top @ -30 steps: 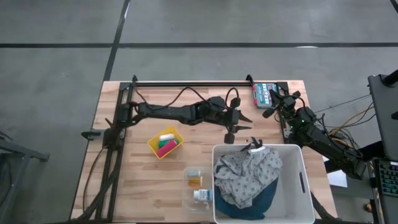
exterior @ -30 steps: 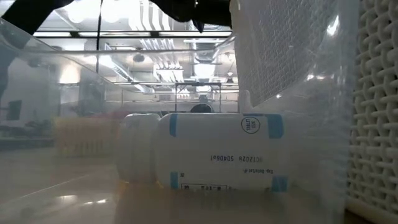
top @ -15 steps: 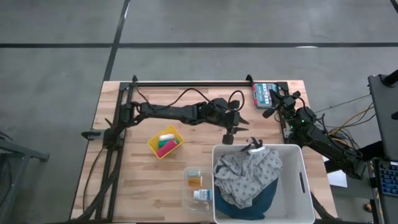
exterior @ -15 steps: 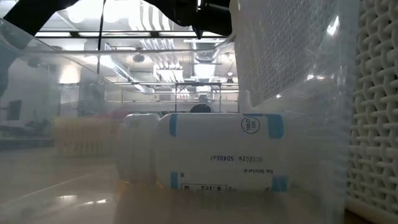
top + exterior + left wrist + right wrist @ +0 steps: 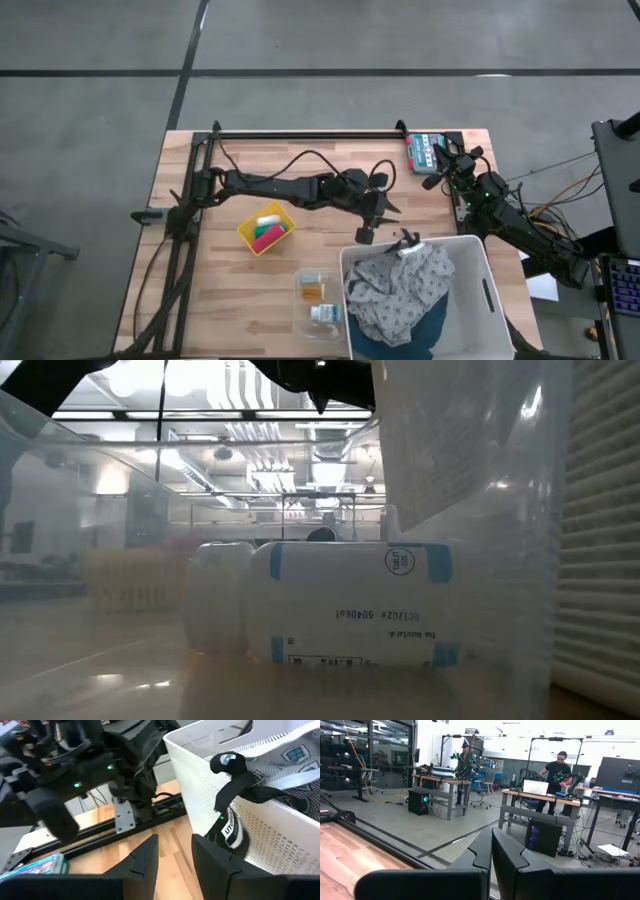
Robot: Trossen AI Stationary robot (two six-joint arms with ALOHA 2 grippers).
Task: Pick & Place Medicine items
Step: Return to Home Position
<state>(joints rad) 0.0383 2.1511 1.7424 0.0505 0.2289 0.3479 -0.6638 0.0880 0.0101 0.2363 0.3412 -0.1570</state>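
The medicine items lie in a clear tray (image 5: 302,318) at the table's near middle: an orange-amber one (image 5: 313,288) and a white bottle with blue print (image 5: 322,314), which the low view shows on its side (image 5: 350,605). My left gripper (image 5: 375,222) is open with nothing between its fingers (image 5: 175,851). It slants down at the far left corner of the white basket (image 5: 482,300). My right gripper (image 5: 438,168) waits shut at the far right, pointing off the table (image 5: 491,845). My left gripper comes slanting down from the table's left side. The outer side of one finger (image 5: 215,857) is at the basket's far wall (image 5: 200,795), near its left corner, beside a dark pouch (image 5: 231,832) hanging there. The finger hides the exact spot of touch.
The basket holds a grey patterned cloth (image 5: 395,285) over a blue one (image 5: 430,325), and a black strap (image 5: 235,785) lies over its far rim. A yellow tray (image 5: 266,228) with small items sits left of centre. A green-blue box (image 5: 422,152) lies by the far rail.
My left gripper has moved toward the table's near edge and the basket, and has tipped further down. The basket has shifted: its far left corner has slid toward the near edge, so the basket now sits slightly turned. The medicine items have stayed where they were.
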